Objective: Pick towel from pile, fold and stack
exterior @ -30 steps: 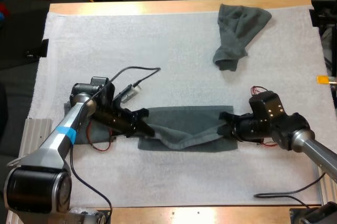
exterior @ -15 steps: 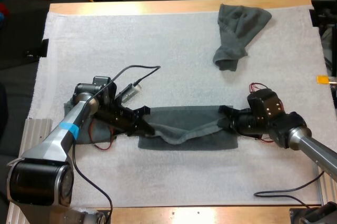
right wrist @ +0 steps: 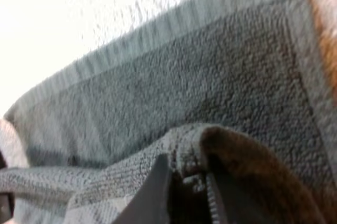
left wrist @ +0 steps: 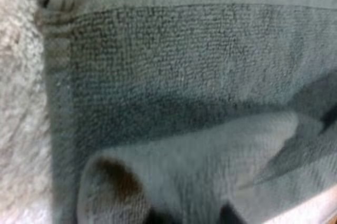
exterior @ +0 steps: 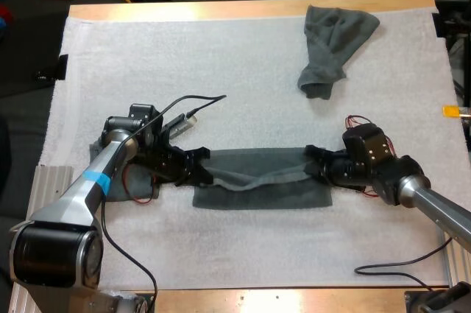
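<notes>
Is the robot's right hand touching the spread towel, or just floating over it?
Touching. In the right wrist view the right hand has its two fingers pressed on a raised fold of the spread towel from both sides.

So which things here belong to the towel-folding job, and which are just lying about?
In the job: flat towel, pinched at its ends by the left gripper and right gripper; crumpled towel, waiting at the far side.
Just there: white mat; wooden table.
</notes>
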